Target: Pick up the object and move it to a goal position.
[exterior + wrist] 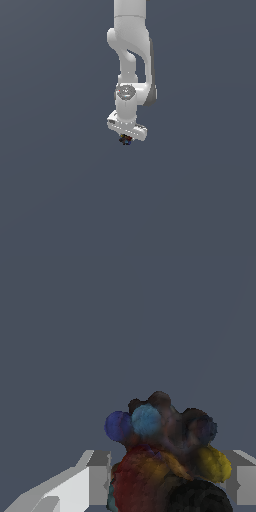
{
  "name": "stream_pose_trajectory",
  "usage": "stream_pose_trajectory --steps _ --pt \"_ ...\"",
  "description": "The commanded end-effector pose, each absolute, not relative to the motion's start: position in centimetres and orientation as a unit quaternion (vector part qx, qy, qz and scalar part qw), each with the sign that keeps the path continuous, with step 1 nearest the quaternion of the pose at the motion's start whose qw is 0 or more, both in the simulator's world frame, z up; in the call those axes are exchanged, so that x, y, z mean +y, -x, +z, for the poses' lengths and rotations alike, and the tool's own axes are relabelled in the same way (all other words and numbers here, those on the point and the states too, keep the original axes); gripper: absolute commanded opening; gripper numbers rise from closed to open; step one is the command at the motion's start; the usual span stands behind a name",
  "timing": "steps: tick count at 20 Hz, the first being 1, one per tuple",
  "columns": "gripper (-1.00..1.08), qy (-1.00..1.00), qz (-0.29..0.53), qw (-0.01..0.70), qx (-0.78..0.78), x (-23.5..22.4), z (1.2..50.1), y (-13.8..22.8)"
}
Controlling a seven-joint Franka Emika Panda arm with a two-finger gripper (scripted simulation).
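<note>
The object (125, 140) is a tiny dark lump with red and blue specks, tucked directly under the white arm's hand in the exterior view. In the wrist view the object (165, 456) fills the space between the two grey fingers (97, 476), showing blue, red, yellow and black bulges. My gripper (125, 139) is shut on it, both fingers pressed against its sides. The gripper (167, 478) hangs straight down from the arm. Whether the object rests on the ground or is lifted cannot be told.
A flat, uniform grey-blue surface (60, 190) surrounds the arm on all sides in both views. No other object, container or edge shows.
</note>
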State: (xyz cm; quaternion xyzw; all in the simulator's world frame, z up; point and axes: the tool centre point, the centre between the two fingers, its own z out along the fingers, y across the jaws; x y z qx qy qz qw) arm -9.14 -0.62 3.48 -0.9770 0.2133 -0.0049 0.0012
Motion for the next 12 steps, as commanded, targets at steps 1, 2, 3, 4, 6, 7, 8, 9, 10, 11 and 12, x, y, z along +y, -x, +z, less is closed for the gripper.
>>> stream_pose_trajectory --steps 1,2,3,4,6,7,8,9,10,11,12 --pt "-1.00 0.977 0.000 0.000 0.212 -0.5 3.0 9.5" --pt "-1.00 0.977 -0.005 0.001 0.213 -0.7 3.5 9.1" --pt "-1.00 0.977 -0.005 0.001 0.213 -0.7 3.5 9.1" --pt "-1.00 0.977 -0.005 0.001 0.213 -0.7 3.6 9.1" --pt "-1.00 0.977 -0.005 0.001 0.213 -0.9 3.9 9.1" --pt "-1.00 0.977 -0.005 0.001 0.213 -1.0 4.1 9.1" --pt "-1.00 0.977 -0.005 0.001 0.213 -1.2 4.4 9.1" --pt "-1.00 0.977 -0.005 0.001 0.213 -1.4 4.7 9.1" --pt "-1.00 0.977 -0.005 0.001 0.213 -1.6 5.1 9.2" --pt "-1.00 0.977 -0.005 0.001 0.213 -1.9 5.5 9.2" --pt "-1.00 0.977 -0.005 0.001 0.213 -2.1 6.0 9.2"
